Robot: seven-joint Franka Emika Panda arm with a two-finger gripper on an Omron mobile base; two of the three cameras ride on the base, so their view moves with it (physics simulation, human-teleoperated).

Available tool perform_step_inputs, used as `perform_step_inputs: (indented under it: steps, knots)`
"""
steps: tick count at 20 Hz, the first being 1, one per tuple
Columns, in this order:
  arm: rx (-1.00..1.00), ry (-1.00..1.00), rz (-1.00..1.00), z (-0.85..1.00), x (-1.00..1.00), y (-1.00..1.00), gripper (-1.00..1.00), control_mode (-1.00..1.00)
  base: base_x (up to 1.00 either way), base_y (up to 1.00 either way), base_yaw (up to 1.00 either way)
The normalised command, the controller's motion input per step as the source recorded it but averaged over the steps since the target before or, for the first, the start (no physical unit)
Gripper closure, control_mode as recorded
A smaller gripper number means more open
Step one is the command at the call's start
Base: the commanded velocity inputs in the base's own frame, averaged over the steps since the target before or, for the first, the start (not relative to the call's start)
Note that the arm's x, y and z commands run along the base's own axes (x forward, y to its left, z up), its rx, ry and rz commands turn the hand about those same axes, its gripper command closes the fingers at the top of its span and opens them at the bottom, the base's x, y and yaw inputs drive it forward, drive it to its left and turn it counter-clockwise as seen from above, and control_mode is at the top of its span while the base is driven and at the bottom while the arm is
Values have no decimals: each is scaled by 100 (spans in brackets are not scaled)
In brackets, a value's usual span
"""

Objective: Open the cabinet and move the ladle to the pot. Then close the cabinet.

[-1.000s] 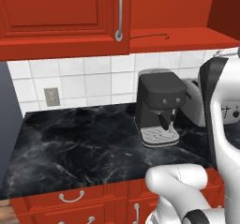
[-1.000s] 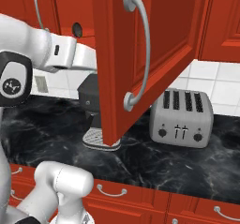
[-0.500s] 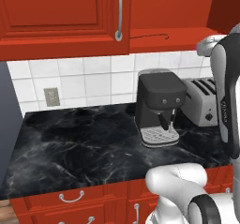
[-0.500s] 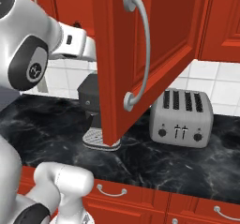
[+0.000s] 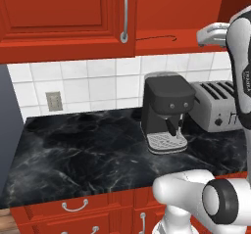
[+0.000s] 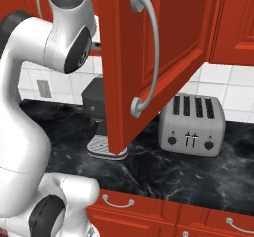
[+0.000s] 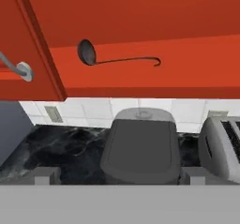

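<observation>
cabinet (image 6: 163, 42): red wall unit above the worktop; in the right base view one door hangs swung out toward the camera, its silver bar handle (image 6: 146, 52) facing forward; in the left base view the neighbouring door (image 5: 63, 17) is shut, with a handle of its own near its right edge.
ladle (image 7: 112, 56): lies flat on the red cabinet floor inside the opened part, dark in this light; in the hand view its bowl sits at 9 o'clock of the slim handle, whose hooked end points to 3 o'clock. In the left base view it shows as a thin dark line on the shelf, at 12 o'clock of the coffee machine.
end effector (image 7: 119, 175): fingers spread wide, nothing between them; the two tips (image 7: 47, 175) rise at the lower edge of the hand view, well apart from the ladle, which sits at 12 o'clock of them.
arm (image 6: 44, 82): white, rising at the left of the right base view, its upper joint beside the open door.
coffee machine (image 5: 165, 111): dark, on the worktop under the open part.
toaster (image 6: 192, 126): silver, four slots, at 3 o'clock of the coffee machine.
worktop (image 5: 83, 150): black marble, red drawers (image 5: 73, 208) with curved handles below.
wall: white tiles with an outlet (image 5: 54, 101).
</observation>
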Motion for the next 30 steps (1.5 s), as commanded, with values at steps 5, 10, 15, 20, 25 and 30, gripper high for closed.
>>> perform_step_inputs:
  steps: [5, 10, 15, 20, 25, 30]
  knots:
    - [7, -1, 23, 0, 58, 5, -100, -100, 0, 0, 0]
    - [5, -2, 22, 0, 46, 15, -100, -100, 0, 0, 0]
    - [2, -2, 19, 0, 30, 28, -100, -100, 0, 0, 0]
    - [0, -5, 15, 0, 38, 32, -100, -100, 0, 0, 0]
    - [0, -6, 7, 0, 46, 17, -100, -100, 0, 0, 0]
    - [0, -6, 3, 0, 40, 6, -100, -100, 0, 0, 0]
